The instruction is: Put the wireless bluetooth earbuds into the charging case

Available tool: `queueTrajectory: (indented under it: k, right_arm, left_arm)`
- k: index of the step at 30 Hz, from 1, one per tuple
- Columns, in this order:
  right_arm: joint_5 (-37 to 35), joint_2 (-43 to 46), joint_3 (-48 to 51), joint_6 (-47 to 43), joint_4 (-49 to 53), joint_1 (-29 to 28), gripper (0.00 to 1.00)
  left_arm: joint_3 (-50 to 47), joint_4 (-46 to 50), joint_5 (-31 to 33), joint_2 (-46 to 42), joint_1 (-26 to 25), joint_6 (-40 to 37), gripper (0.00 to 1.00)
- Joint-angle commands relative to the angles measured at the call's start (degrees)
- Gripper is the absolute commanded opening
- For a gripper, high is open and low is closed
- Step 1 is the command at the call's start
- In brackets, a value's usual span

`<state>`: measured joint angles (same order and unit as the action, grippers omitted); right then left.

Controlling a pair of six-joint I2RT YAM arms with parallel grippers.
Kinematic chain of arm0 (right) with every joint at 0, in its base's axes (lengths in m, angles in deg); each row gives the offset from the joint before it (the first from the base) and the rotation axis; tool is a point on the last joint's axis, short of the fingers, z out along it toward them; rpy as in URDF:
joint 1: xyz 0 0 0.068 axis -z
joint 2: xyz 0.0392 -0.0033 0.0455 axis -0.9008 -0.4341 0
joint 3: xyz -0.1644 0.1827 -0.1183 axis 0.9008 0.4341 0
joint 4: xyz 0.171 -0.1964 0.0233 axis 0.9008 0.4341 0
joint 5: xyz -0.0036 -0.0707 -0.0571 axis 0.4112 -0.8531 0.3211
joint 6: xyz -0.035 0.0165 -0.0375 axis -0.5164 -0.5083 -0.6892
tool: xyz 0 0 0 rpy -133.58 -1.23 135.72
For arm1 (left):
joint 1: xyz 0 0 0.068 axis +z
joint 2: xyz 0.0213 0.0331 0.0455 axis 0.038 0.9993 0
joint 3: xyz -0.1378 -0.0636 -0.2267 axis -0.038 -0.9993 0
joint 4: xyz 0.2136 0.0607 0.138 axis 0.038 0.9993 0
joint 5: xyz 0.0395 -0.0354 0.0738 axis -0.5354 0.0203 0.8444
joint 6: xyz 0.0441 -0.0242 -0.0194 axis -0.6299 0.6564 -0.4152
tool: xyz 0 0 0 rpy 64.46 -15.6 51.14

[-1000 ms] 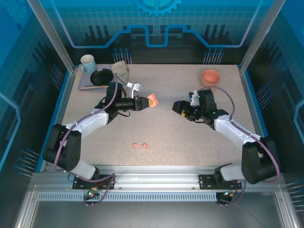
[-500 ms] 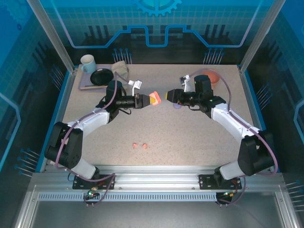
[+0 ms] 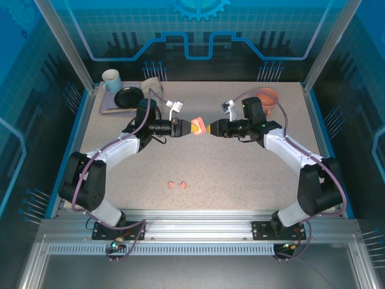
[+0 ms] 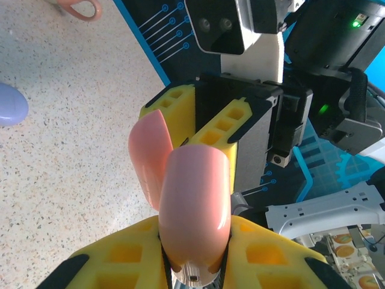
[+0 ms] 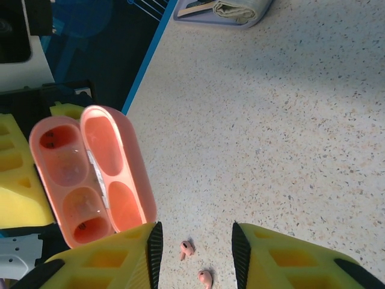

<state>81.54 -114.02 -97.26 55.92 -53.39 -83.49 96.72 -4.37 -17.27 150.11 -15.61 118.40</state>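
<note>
Right jaws reached the glossy rounded case (image 3: 197,126).

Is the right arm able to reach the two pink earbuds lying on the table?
Probably yes. The earbuds lie on bare table between both arms, with nothing around them. The right end effector is up by the open case, jaws apart and empty.

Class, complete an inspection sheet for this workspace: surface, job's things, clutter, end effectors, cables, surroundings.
Surface: speckled table, no spills seen.
Job's things: pink charging case open, wells look empty; two pink earbuds loose on the table.
Clutter: mug, black dish and cloth at a tray; salmon bowl; lilac object.
End effectors: left end effector shut on the charging case; right end effector open beside its lid.
Cables: purple cable along each arm.
Surroundings: blue panels, aluminium frame.
</note>
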Motion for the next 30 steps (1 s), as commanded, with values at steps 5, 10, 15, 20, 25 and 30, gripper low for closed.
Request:
queueTrajectory:
  k: [5, 10, 15, 20, 25, 30]
  right_arm:
    - [1.56, 1.87, -0.08, -1.24, -0.25, -0.20, 0.37]
    - [2.57, 1.55, -0.48, -0.11, -1.39, -0.37, 0.37]
    - [2.77, 0.17, -1.67, 0.20, -1.68, -1.30, 0.36]
    - [2.71, -1.05, -2.34, 0.67, -2.24, -2.04, 0.35]
    - [2.69, -2.40, -3.17, 0.77, -2.28, -2.49, 0.30]
    - [3.04, -3.46, -4.12, 0.82, -2.39, -2.53, 0.21]
  left_arm:
    - [2.18, 2.12, -1.98, 1.06, -0.05, -2.34, 0.00]
    - [2.77, 2.11, -1.97, 1.56, -0.32, -2.37, 0.00]
    - [3.76, 2.38, -1.98, 2.12, -0.65, -2.38, 0.00]
    - [4.44, 2.88, -1.85, 2.25, -1.19, -2.69, 0.00]
    - [4.90, 3.27, -1.98, 2.32, -1.58, -2.89, 0.00]
    - [5.37, 3.88, -2.16, 2.56, -1.91, -3.34, 0.00]
